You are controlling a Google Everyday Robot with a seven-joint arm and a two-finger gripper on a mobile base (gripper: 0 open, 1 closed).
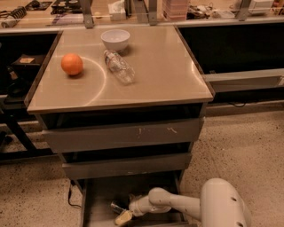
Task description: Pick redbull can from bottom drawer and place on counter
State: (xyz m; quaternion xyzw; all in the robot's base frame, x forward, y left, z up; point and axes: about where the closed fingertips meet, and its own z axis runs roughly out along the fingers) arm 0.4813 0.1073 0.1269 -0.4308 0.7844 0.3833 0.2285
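The bottom drawer [100,199] stands pulled open at the foot of the grey cabinet. The redbull can [118,206] lies on the drawer floor, small and dark-silver. My white arm reaches in from the lower right, and my gripper [124,214] sits right at the can, its pale fingertip [123,218] just in front of it. The counter [155,66] is the glossy beige cabinet top above.
On the counter are an orange [72,64], a white bowl [115,40] and a clear plastic bottle [119,67] lying on its side. Two upper grey drawers [124,135] are closed. A cluttered bench [142,11] runs behind. Speckled floor lies to the right.
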